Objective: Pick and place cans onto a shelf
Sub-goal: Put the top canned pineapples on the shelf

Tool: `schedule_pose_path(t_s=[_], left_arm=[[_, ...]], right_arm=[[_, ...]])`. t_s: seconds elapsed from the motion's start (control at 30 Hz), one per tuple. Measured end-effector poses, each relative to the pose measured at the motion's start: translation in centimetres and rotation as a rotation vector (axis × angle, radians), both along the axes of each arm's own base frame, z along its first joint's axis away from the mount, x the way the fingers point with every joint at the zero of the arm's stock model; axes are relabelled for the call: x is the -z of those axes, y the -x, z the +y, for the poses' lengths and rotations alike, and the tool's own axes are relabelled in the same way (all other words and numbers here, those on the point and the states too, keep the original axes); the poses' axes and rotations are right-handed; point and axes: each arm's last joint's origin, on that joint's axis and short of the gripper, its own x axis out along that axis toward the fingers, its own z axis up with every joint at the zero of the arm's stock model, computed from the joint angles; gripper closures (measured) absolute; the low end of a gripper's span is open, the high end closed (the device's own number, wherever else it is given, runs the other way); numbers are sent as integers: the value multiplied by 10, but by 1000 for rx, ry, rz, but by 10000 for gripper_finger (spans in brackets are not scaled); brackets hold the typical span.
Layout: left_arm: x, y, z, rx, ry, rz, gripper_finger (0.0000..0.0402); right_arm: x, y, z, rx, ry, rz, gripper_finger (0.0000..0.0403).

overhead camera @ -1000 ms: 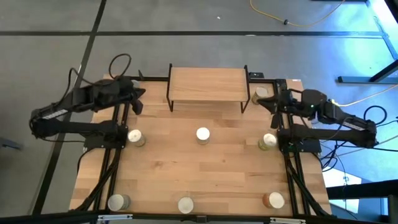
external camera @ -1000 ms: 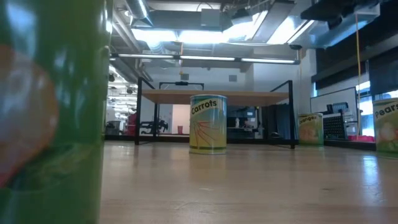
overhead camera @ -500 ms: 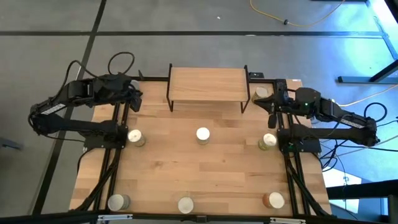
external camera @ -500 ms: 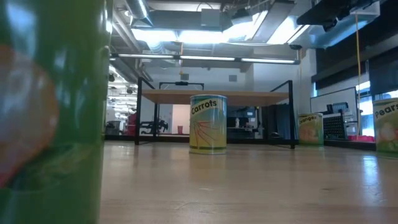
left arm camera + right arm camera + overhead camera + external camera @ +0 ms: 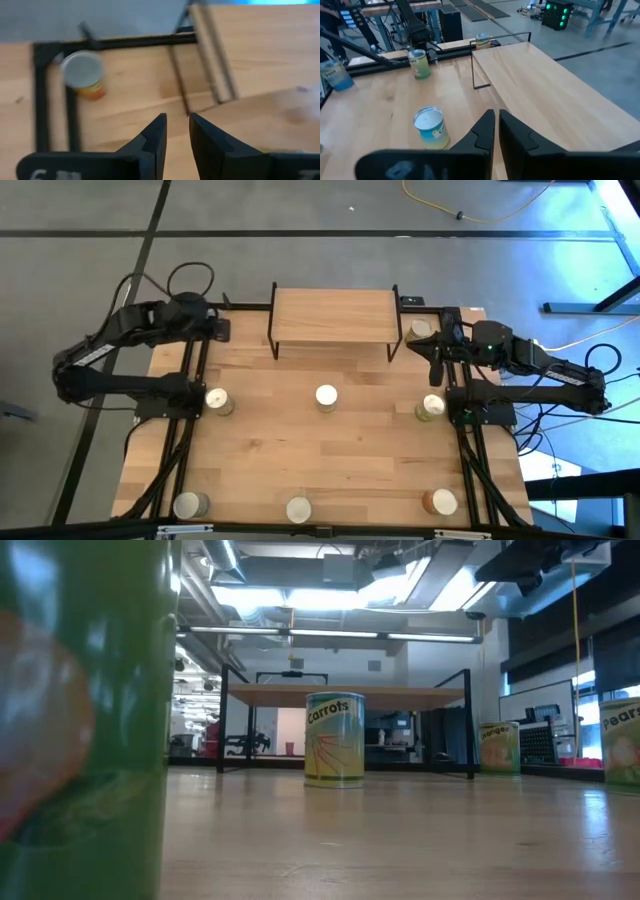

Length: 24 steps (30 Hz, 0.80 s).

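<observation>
Both grippers hover empty beside the shelf (image 5: 332,315): left gripper (image 5: 176,131) slightly parted, right gripper (image 5: 497,125) nearly closed.

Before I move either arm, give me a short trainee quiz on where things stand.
1. True or false: a tin already stands on the light wood top board of the small black-legged rack.
2. How many small silver-topped cylindrical tins show on the large wooden tabletop in the high view? A five, B seven, C ten.
3. What word is printed on the yellow-green tin in the middle of the low view?

Key: 1 false; 2 B; 3 Carrots.
</observation>
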Motion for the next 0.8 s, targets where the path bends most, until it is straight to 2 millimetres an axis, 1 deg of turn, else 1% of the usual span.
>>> schedule_pose_path(t_s=[0.13, 0.27, 0.33, 0.5, 0.67, 0.8], left_arm=[[10, -2, 12, -110, 74, 94, 325], [18, -11, 27, -151, 144, 135, 327], [22, -15, 34, -128, 182, 162, 326], [31, -23, 48, 11, 226, 262, 327], [41, -25, 65, -26, 279, 326, 328], [49, -24, 81, -70, 347, 320, 328]], right_arm=[[0, 0, 0, 5, -15, -5, 374], [0, 0, 0, 5, -14, -5, 374], [0, 0, 0, 5, -14, -5, 374], [0, 0, 0, 5, -14, -5, 374], [0, 0, 0, 4, -13, -5, 374], [0, 0, 0, 5, -15, -6, 374]])
